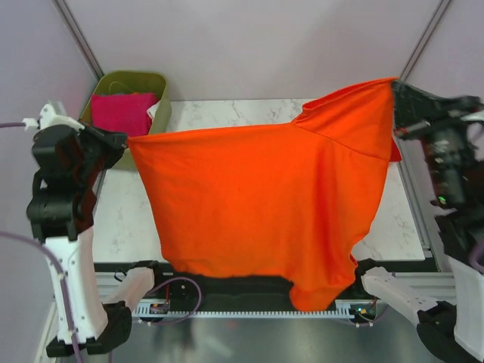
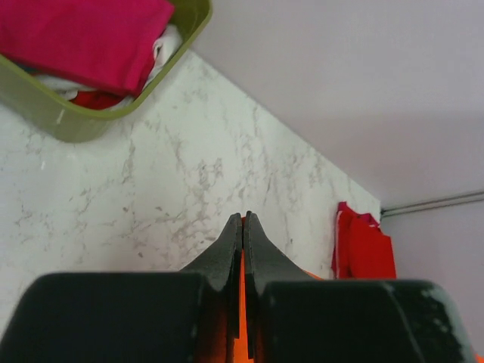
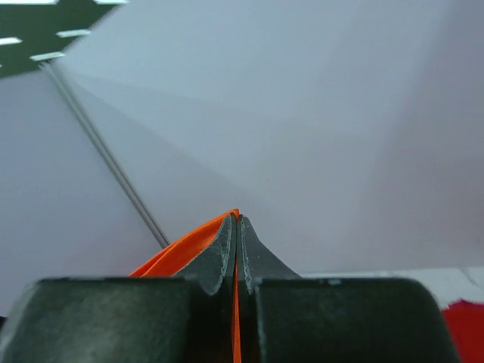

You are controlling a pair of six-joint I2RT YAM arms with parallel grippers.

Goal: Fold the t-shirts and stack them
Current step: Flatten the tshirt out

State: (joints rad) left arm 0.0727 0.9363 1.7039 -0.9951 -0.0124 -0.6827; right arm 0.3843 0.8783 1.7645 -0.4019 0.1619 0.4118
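Orange t-shirt [image 1: 257, 204] held spread in the air over marble table [image 1: 128, 219]. Left gripper [image 2: 243, 221] jaws clamped on one corner, right gripper [image 3: 237, 221] clamped on the other (cloth a thin orange line between the fingers). Olive bin [image 2: 76, 125], far left: magenta t-shirt [image 2: 83, 34] on top, white cloth [image 2: 168, 45] and red cloth [image 2: 98, 98] beneath. Red t-shirt [image 2: 364, 248] at the table's far right edge.
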